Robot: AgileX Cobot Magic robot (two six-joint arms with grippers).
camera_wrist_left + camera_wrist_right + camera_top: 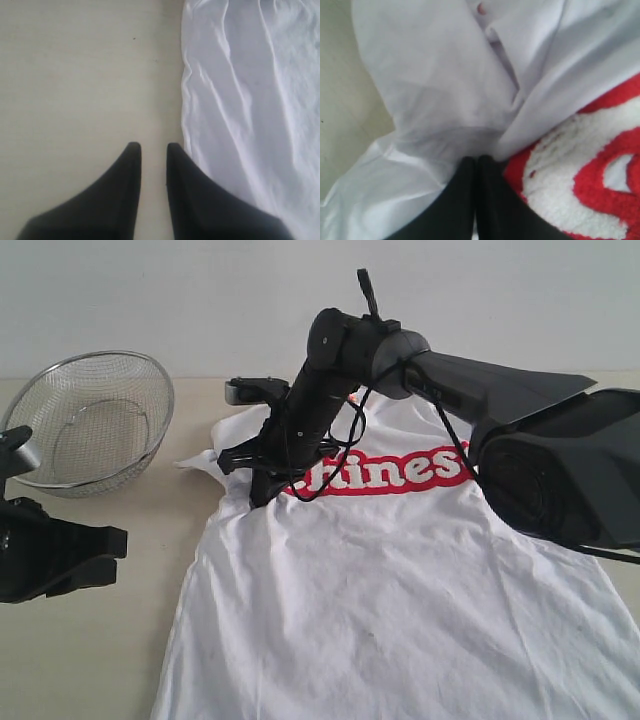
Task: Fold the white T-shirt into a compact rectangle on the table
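Observation:
The white T-shirt (400, 590) lies spread on the table (100, 660), its red-outlined lettering (400, 472) across the chest. My right arm reaches across to the shirt's left shoulder, where the right gripper (262, 495) comes down on folded cloth. In the right wrist view its fingers (476, 159) are pressed together, with creases of the T-shirt (435, 75) running into the tips beside the lettering (580, 170). My left gripper (120, 540) hovers over bare table left of the shirt. Its fingers (150, 146) stand slightly apart with nothing between them, just beside the shirt's edge (250, 100).
A silver wire-mesh bowl (90, 420) stands at the back left, behind my left arm. Bare tabletop (75, 75) shows left of the shirt. The right arm's bulky body (560, 470) hangs over the shirt's right shoulder.

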